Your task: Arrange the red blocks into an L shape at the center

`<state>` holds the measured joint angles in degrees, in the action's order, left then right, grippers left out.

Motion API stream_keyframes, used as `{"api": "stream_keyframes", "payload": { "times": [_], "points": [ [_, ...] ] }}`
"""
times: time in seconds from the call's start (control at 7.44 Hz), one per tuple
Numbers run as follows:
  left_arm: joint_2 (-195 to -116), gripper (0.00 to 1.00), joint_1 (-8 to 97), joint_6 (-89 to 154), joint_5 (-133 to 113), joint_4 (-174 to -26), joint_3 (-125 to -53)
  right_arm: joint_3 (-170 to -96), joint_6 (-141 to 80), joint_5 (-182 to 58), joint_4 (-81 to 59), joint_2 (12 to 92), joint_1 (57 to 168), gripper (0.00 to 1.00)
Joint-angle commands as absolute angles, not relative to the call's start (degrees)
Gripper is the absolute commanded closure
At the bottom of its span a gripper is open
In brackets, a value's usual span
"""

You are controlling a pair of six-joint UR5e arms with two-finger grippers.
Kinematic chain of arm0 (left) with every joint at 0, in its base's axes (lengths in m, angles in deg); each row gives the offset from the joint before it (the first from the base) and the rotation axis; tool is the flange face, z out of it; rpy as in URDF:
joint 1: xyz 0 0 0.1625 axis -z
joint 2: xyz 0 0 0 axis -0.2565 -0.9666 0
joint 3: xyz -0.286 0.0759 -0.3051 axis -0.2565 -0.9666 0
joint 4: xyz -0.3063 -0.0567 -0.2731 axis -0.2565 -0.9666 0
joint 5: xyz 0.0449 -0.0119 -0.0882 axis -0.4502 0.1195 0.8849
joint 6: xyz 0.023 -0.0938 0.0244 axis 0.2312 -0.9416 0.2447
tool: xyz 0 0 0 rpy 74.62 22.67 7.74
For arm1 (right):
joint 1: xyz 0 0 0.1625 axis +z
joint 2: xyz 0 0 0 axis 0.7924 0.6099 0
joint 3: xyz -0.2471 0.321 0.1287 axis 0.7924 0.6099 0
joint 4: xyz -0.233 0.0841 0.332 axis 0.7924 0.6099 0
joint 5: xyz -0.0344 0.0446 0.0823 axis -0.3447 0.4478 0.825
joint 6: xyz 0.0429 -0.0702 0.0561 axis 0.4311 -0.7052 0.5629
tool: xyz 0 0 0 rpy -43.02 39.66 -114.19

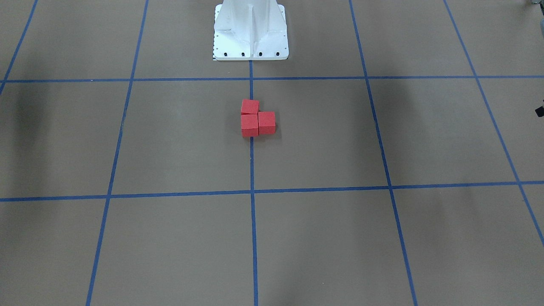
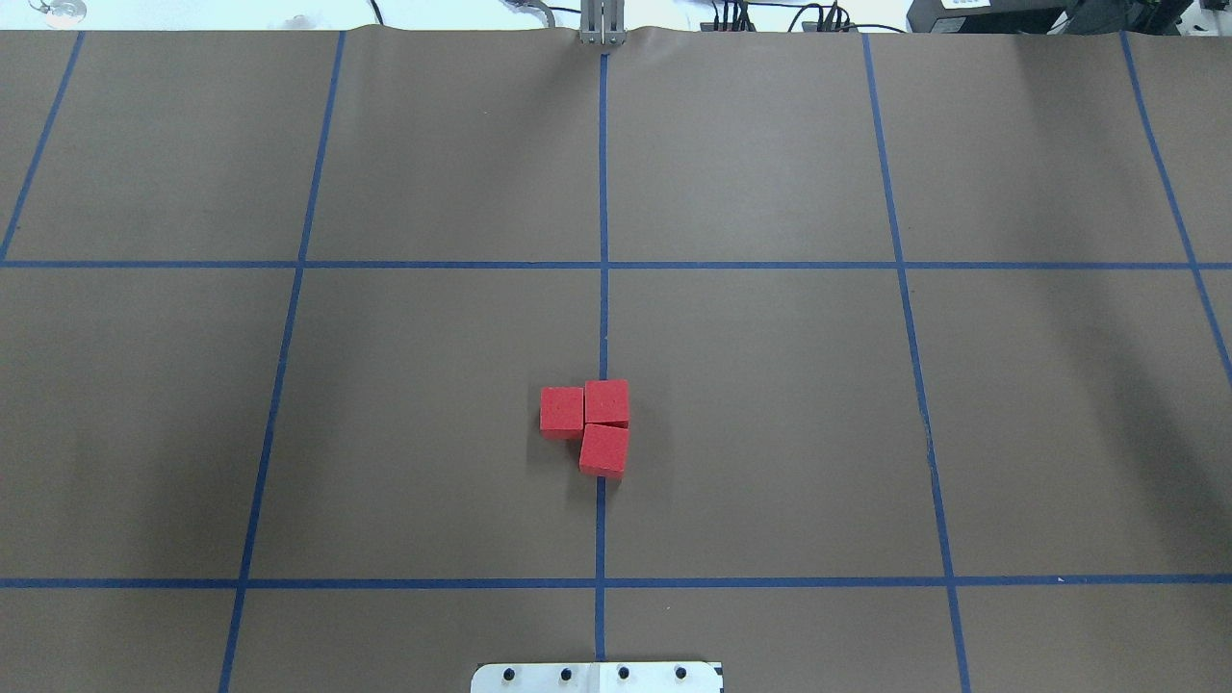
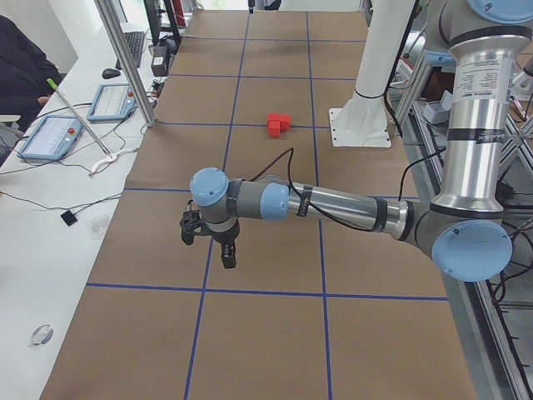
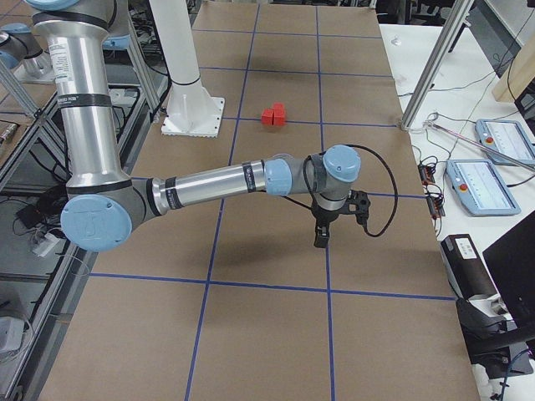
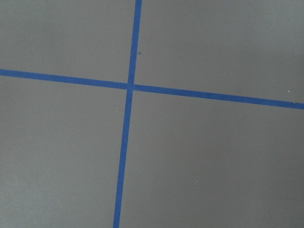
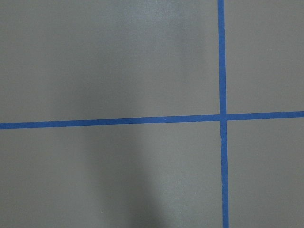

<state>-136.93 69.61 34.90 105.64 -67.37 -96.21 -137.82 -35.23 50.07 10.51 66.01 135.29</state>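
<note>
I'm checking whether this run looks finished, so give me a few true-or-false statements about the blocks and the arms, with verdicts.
1. The three red blocks sit close together in an L shape. True.
2. One block is stacked on another. False: all three lie flat on the table.
3. Two of the blocks cover the middle blue tape line. True.
4. The left pincer holds a block. False: it hangs over bare table, far from the blocks.
</note>
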Motion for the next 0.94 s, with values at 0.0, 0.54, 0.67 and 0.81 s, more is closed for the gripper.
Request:
{"api": "stream_keyframes", "payload": {
  "times": [0.0,0.54,0.67,0.81],
  "points": [
    [-137.3,0.00,69.6,35.0,105.5,-67.4,-94.9,-138.0,-35.2,50.0,10.5,66.2,135.3,0.01],
    [-137.3,0.00,70.2,34.8,105.5,-68.8,-94.1,-137.9,-35.1,49.8,10.4,66.3,135.3,0.01],
    [-137.3,0.00,71.2,34.7,105.5,-68.8,-93.9,-137.6,-35.1,49.8,10.5,66.3,135.3,0.01],
    [-137.3,0.00,72.4,34.6,105.5,-68.8,-93.8,-137.4,-35.1,49.8,10.5,66.3,135.3,0.01]
  ]
}}
